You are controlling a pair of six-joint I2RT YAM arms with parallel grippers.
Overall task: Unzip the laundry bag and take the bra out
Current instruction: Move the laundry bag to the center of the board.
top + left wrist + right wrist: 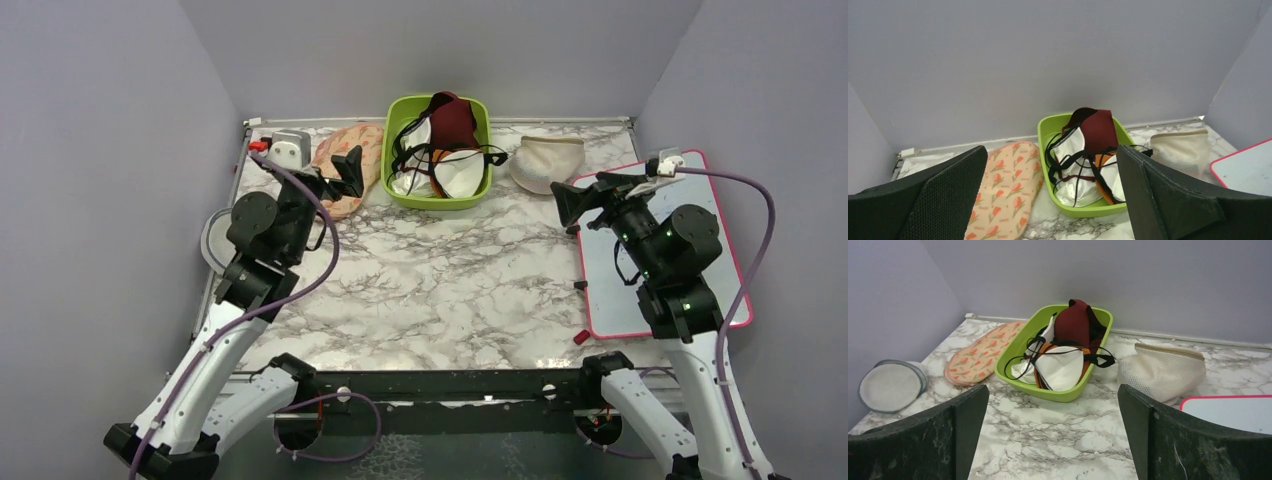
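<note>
Standing by the table, I see both arms hanging short of the work. The left gripper is spread wide over the floral pad, and the right gripper is equally spread over the far left corner of the whiteboard. Neither holds anything.

The laundry bag sits on the marble table just beside the right end of the green bin, between the bin and the whiteboard. The right arm is nearer to it.

To start well, I judge the right gripper should settle on the bag's rim band and pin it. The left gripper can then cross over for the zip pull, so the soft mesh does not drag along with it.

No red shows through the mesh. An orange-red scrap with black straps lies in the bin by the maroon garment, so I cannot tell where the bra is.

The right wrist view gives the bag's side and its pale band along the top, which the top view flattens. It also shows the whole grey-rimmed disc, which the left wrist view misses. No view shows the zip pull.
</note>
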